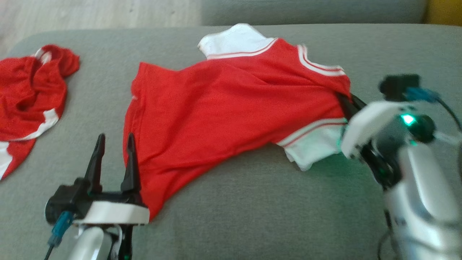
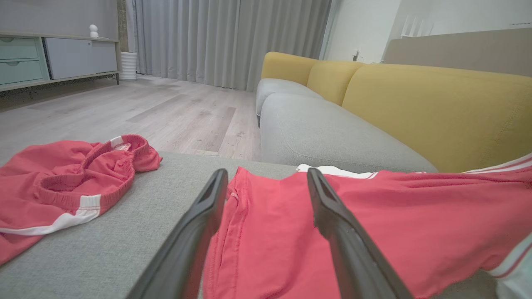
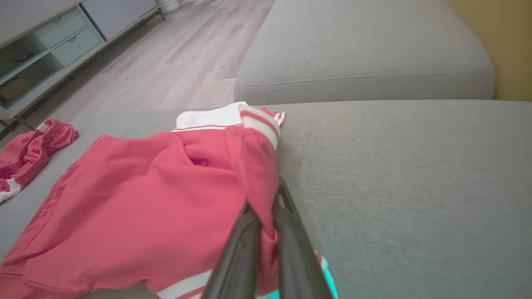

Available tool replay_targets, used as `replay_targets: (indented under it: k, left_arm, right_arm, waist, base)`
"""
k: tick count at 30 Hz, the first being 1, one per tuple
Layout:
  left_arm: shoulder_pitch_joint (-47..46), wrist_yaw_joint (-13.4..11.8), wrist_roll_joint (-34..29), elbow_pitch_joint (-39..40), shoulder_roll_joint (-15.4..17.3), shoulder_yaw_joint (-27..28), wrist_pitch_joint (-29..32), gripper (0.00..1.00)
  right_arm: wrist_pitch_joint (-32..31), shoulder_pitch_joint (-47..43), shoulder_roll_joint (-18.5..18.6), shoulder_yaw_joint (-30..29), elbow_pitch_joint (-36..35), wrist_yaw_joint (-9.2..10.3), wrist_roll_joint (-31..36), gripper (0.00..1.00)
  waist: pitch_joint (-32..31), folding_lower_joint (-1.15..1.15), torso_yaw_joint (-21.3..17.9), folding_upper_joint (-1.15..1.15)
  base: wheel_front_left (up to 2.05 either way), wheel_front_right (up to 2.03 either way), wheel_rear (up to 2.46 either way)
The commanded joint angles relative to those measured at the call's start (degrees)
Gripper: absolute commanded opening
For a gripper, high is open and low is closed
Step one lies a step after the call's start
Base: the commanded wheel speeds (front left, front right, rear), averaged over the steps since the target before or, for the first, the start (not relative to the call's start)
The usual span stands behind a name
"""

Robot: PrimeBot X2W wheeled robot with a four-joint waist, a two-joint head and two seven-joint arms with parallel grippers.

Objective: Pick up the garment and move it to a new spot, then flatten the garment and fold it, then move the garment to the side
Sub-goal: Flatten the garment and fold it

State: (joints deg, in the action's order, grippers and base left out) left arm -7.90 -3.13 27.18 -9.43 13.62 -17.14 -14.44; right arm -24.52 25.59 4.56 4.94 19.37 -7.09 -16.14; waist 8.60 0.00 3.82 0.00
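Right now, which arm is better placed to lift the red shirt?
Right. The right claw is shut on a fold of the red shirt near its collar. The left claw stands open at the hem, gripping nothing.

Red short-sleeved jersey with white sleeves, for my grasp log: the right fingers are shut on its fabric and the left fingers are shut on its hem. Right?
No: the left wrist view shows the left gripper open, its fingers spread at the hem of the red short-sleeved jersey. The right gripper is shut on its fabric.
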Motion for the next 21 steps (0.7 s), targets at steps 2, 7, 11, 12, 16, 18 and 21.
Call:
replay_targets:
  k: [2, 7, 11, 12, 16, 18, 21]
  left_arm:
    - [-0.3, -0.6, 0.3, 2.2, 1.3, 2.9, -0.5, 1.0]
    - [0.8, -1.3, 0.3, 3.8, 1.8, 3.9, -0.5, 1.0]
    - [0.7, -1.5, 0.2, 5.1, 2.2, 4.2, -0.5, 1.0]
    - [0.5, -1.5, 0.2, 5.3, 2.2, 4.1, -0.5, 1.0]
    - [-0.7, -1.2, 0.0, 5.8, 2.3, 3.7, -0.3, 1.0]
    - [-1.5, -0.9, -0.1, 5.7, 2.2, 3.3, -0.3, 1.0]
    - [-2.5, -0.8, -0.4, 5.6, 1.8, 2.5, -0.2, 1.0]
  right_arm:
    - [-2.3, -3.8, 0.6, -0.5, -9.7, -0.4, -0.6, 0.0]
    - [-7.7, -13.3, -0.3, -6.5, -26.8, -0.4, -0.2, 0.0]
    - [-10.5, -16.8, -1.1, -10.3, -31.9, -0.4, -0.4, 0.0]
    - [-11.0, -16.8, -1.3, -10.9, -31.5, -0.4, -0.7, 0.0]
    - [-10.9, -12.7, -1.1, -12.5, -25.2, -0.4, -0.3, 0.0]
    - [-9.3, -9.2, -0.3, -13.0, -20.1, -0.4, 0.1, 0.0]
    - [-5.2, -3.9, 1.3, -13.7, -11.9, -0.4, 1.5, 0.0]
  waist:
    - [-1.2, 0.0, -2.2, 0.0]
    - [-1.0, 0.0, -3.9, 0.0]
    - [0.3, 0.0, -4.1, 0.0]
    - [0.8, 0.0, -3.9, 0.0]
    - [2.7, 0.0, -2.7, 0.0]
    - [3.8, 0.0, -1.7, 0.0]
    - [5.1, 0.0, 0.1, 0.0]
  base:
    - [0.0, 0.0, 0.0]
    - [0.0, 0.0, 0.0]
    - [0.0, 0.0, 0.0]
    - [0.0, 0.0, 0.0]
    - [0.0, 0.0, 0.0]
    - [0.0, 0.0, 0.0]
    - [0.0, 0.0, 0.0]
